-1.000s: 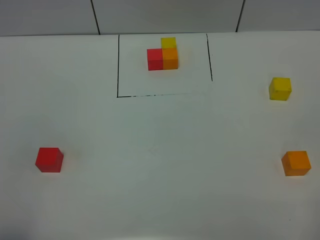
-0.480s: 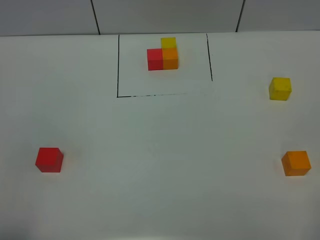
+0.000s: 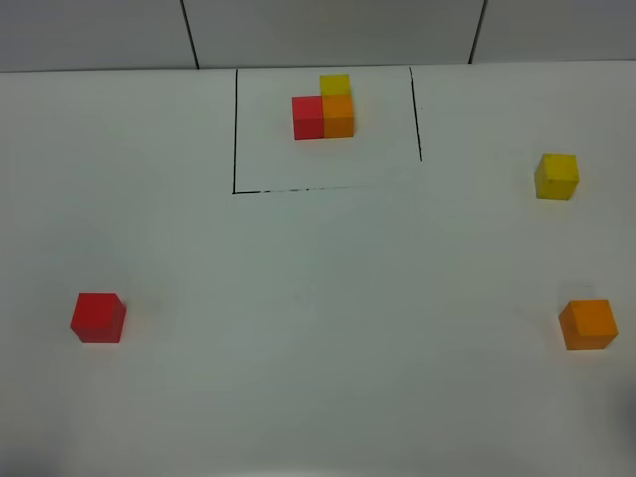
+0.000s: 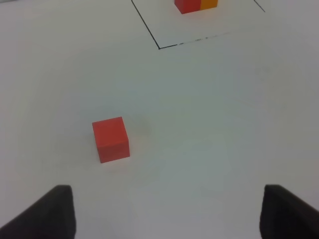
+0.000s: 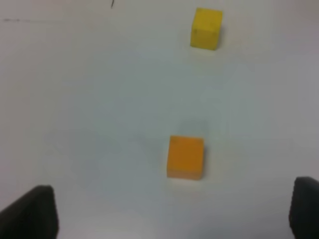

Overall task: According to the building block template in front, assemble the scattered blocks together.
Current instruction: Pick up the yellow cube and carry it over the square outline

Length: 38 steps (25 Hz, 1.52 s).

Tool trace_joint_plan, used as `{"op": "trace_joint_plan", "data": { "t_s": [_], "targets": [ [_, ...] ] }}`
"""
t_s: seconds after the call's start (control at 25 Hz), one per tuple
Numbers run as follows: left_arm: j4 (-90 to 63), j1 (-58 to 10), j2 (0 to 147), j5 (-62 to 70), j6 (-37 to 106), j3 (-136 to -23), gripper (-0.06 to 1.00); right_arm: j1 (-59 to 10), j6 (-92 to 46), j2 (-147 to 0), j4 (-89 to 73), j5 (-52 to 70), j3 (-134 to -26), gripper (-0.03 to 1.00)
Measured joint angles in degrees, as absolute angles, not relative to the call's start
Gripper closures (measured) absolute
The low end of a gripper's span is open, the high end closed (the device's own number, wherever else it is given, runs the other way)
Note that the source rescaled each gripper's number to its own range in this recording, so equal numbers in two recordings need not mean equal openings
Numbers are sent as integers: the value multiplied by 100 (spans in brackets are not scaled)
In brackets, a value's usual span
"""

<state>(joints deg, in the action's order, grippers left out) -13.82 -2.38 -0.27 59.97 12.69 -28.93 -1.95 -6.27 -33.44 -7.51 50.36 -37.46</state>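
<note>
The building block template (image 3: 324, 109) is a joined red, orange and yellow cluster inside a thin black drawn rectangle at the back middle; its edge shows in the left wrist view (image 4: 195, 5). The scattered blocks lie apart: a red cube (image 3: 97, 317) at the front left, a yellow cube (image 3: 556, 176) at the right, an orange cube (image 3: 588, 324) at the front right. My left gripper (image 4: 167, 214) is open and empty, short of the red cube (image 4: 110, 139). My right gripper (image 5: 174, 209) is open and empty, short of the orange cube (image 5: 185, 157), with the yellow cube (image 5: 206, 28) beyond. Neither gripper shows in the high view.
The white table (image 3: 318, 298) carries only the cubes and the drawn frame (image 3: 235, 149). A grey wall with dark seams (image 3: 189, 35) stands behind the table's far edge.
</note>
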Motion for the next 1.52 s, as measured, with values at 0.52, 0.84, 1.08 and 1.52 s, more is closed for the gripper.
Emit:
{"op": "trace_joint_plan", "data": {
  "t_s": [0.52, 0.84, 1.08, 1.52],
  "targets": [
    [-1382, -238, -27, 5997, 1269, -2893, 25, -195, -478, -9019, -732, 4682, -6986, -3],
    [-1382, -238, -27, 5997, 1269, -2893, 25, -137, -482, -10627, -768, 5086, -8278, -3],
    [-1382, -238, -27, 5997, 1269, -2893, 25, -53, -547, -11550, -802, 5258, -9036, -3],
    [-1382, -238, -27, 5997, 1269, -2893, 25, 89, -868, -12552, -820, 5213, -9436, -3]
  ]
}}
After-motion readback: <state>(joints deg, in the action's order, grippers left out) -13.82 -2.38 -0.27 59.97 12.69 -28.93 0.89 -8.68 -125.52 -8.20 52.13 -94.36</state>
